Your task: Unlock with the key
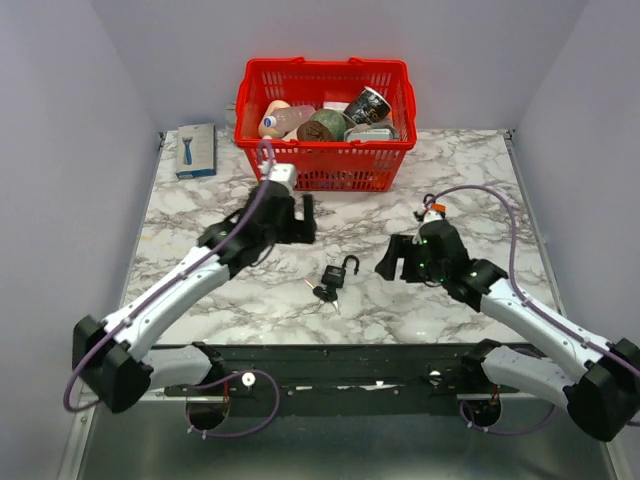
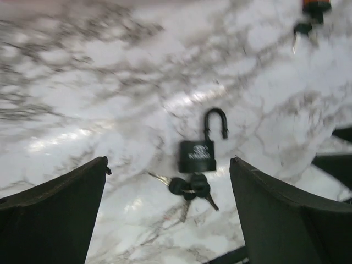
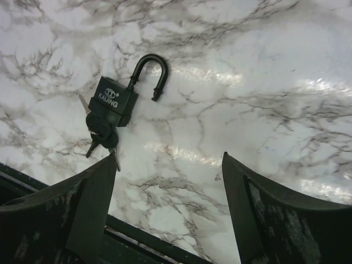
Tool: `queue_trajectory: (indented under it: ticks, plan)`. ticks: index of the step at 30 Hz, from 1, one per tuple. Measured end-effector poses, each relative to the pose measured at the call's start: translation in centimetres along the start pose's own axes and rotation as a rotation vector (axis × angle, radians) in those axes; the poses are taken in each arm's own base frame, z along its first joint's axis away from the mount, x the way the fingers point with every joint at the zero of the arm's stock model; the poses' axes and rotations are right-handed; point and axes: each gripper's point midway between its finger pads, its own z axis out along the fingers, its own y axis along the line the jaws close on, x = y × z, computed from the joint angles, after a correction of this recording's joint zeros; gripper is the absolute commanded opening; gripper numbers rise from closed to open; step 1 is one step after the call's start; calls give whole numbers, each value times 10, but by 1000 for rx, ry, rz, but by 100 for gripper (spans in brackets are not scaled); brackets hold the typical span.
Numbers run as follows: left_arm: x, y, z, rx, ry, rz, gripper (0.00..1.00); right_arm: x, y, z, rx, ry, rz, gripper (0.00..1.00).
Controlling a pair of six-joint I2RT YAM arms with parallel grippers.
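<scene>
Left pincer (image 2: 168, 165) and right pincer (image 3: 168, 159), both released, flank one padlock (image 3: 113, 102) on the bench (image 1: 470, 180).
Each pincer gapes wide, holding and touching nothing. The black padlock lies flat between them, towards the bench's near edge. Its long axis runs roughly near-to-far, and its shackle points at the red basket (image 1: 300, 165) with one leg free. One bunch of keys (image 3: 102, 137) sits at its base, at least two black-headed; exact count unclear.

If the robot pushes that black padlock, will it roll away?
Probably not. The padlock lies flat on its boxy body, so it would likely slide on the shiny marble table. It looks like solid metal, so it is probably heavy for its size. The keys at its base would likely dangle loosely if lifted.
</scene>
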Motion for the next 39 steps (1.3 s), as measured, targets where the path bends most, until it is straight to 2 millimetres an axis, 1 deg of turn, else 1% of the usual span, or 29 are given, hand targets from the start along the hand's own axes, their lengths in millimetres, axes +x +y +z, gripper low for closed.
queue_trajectory:
  ticks: [1, 2, 3, 5, 7, 10, 12, 15, 18, 21, 26, 30, 31, 34, 35, 38, 39]
  plan:
    - [-16, 15, -8, -14, -48, -35, 99, 6, 7, 4, 4, 19, 0, 86]
    - [-35, 35, -18, -42, -106, -77, 99, 12, 13, 8, 7, 40, 1, 86]
    - [-48, 50, -27, -62, -153, -104, 99, 18, 19, 13, 13, 65, -4, 86]
    - [-61, 65, -39, -75, -202, -123, 99, 30, 31, 23, 30, 109, -1, 87]
    - [-66, 69, -43, -67, -218, -114, 99, 37, 45, 36, 49, 141, -1, 87]
    - [-55, 69, -34, -55, -179, -95, 99, 40, 67, 58, 80, 169, 18, 87]
    - [-40, 70, -24, -51, -130, -82, 99, 42, 78, 72, 92, 188, 39, 87]
    - [-26, 74, -20, -57, -93, -70, 99, 43, 84, 94, 129, 207, 72, 87]
    - [-24, 75, -21, -58, -93, -64, 99, 46, 83, 109, 191, 228, 81, 87]
    - [-25, 74, -22, -56, -99, -60, 99, 49, 83, 118, 243, 244, 72, 84]
    - [-25, 74, -22, -54, -99, -57, 99, 53, 90, 130, 296, 265, 36, 82]
    - [-25, 74, -22, -52, -98, -56, 99, 60, 91, 139, 332, 286, 5, 79]
    - [-25, 74, -22, -52, -98, -56, 99, 62, 90, 140, 342, 293, -1, 77]
    - [-25, 74, -22, -52, -98, -56, 99, 70, 84, 145, 376, 317, -22, 66]
    - [-25, 74, -22, -52, -98, -56, 99, 70, 83, 146, 386, 318, -29, 59]
    - [-25, 74, -22, -53, -97, -56, 99, 70, 83, 145, 401, 317, -45, 48]
    - [-25, 74, -22, -52, -97, -56, 99, 70, 82, 145, 405, 316, -47, 43]
